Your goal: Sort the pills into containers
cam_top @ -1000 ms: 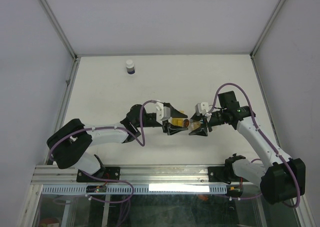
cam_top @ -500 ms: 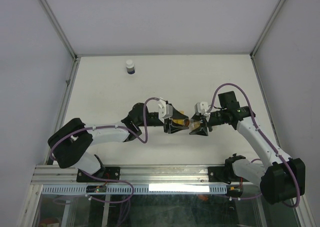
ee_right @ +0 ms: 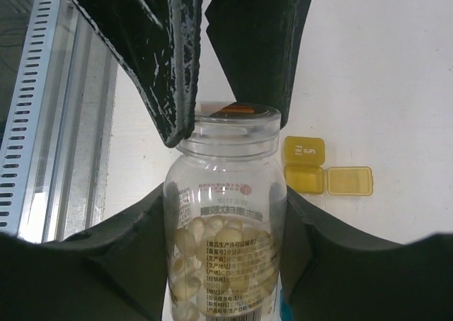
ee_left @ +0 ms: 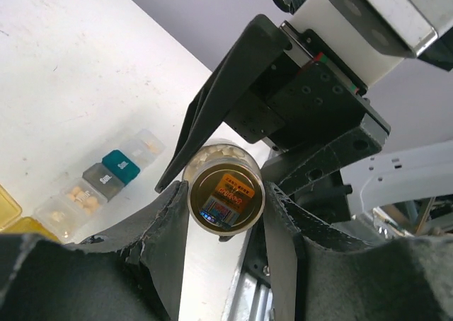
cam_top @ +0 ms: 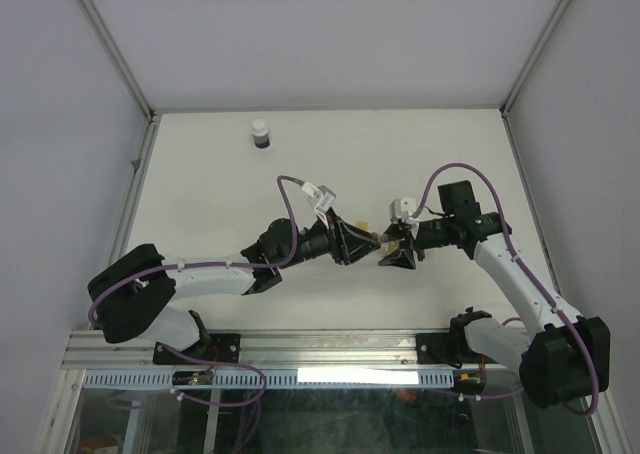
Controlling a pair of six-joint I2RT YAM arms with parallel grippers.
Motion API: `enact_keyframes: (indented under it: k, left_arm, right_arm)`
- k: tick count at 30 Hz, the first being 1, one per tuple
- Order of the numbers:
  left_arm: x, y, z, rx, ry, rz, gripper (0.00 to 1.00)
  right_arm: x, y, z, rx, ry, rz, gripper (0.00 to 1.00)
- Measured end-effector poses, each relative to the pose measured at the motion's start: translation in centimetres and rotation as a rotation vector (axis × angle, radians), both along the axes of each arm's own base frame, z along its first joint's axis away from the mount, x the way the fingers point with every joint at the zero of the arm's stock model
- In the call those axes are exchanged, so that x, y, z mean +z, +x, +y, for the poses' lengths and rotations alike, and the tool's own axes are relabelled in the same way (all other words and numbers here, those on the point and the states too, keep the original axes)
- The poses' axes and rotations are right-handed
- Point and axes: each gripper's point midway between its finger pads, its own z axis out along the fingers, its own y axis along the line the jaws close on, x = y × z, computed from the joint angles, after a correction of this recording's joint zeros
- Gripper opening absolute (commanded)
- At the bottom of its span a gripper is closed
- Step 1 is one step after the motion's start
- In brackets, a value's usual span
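A clear pill bottle (ee_right: 225, 264) full of pale pills is held in the air between my two grippers. My right gripper (ee_right: 225, 218) is shut on the bottle's body. My left gripper (ee_left: 225, 202) is shut on its amber cap (ee_left: 225, 196), which carries an orange label. In the top view the grippers meet at mid-table, left (cam_top: 358, 242) and right (cam_top: 388, 248). The containers lie in a row on the table below: teal (ee_left: 120, 167), grey (ee_left: 102, 182), clear ones holding pills (ee_left: 76, 198), yellow (ee_left: 13, 216). An open yellow container (ee_right: 304, 179) shows beside the bottle.
A small white bottle with a dark blue band (cam_top: 260, 134) stands at the far left of the white table (cam_top: 200, 194). A metal rail (cam_top: 330, 346) runs along the near edge, by the arm bases. Grey walls close off both sides and the back.
My left wrist has turned and the arm has drawn back slightly, its fingers staying at the bottle, its wrist camera swinging up. The right arm has barely moved. The bottle stays between both grippers.
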Motion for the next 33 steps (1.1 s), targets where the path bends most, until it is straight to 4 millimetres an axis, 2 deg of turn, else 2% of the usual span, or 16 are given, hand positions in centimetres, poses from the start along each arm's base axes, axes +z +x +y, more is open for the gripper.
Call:
enact_keyframes:
  k: [2,4,9,13,17,20,23,27,30,33]
  left_arm:
    - [0.1,0.1,0.0,0.016,-0.018,0.04,0.54]
    - [0.2,0.0,0.0,0.016,-0.03,0.06,0.7]
    - [1.6,-0.3,0.6,0.014,-0.08,0.037,0.98]
    - [1.7,-1.1,2.4,0.012,-0.07,-0.086,0.99]
    - [1.3,-1.6,4.3,-0.013,-0.01,-0.315,0.99]
    - [1.5,-1.5,4.7,-0.058,0.031,-0.49,0.95]
    - [1.5,-1.6,4.2,-0.127,0.059,-0.63,0.91]
    - [1.6,-1.4,2.3,-0.207,0.072,-0.747,0.84]
    - [1.5,-1.3,1.3,-0.242,0.066,-0.784,0.75]
    - [0.2,-1.3,0.7,-0.268,0.067,-0.773,0.65]
  right_arm:
    - [0.0,0.0,0.0,-0.006,0.001,0.007,0.0]
    - [0.1,0.0,0.0,-0.006,0.005,0.007,0.0]
    - [0.5,0.0,-0.1,-0.007,0.015,-0.008,0.0]
    - [0.6,-0.1,-0.1,0.001,0.022,-0.015,0.0]
    - [0.7,-0.4,0.0,0.018,0.029,-0.024,0.0]
    - [0.6,-0.7,0.0,0.033,0.032,-0.03,0.0]
    - [0.7,-0.9,0.0,0.047,0.036,-0.038,0.0]
    - [0.6,-1.1,-0.1,0.059,0.037,-0.044,0.0]
    - [0.5,-1.2,-0.1,0.064,0.035,-0.043,0.0]
    - [0.3,-1.2,-0.1,0.067,0.032,-0.038,0.0]
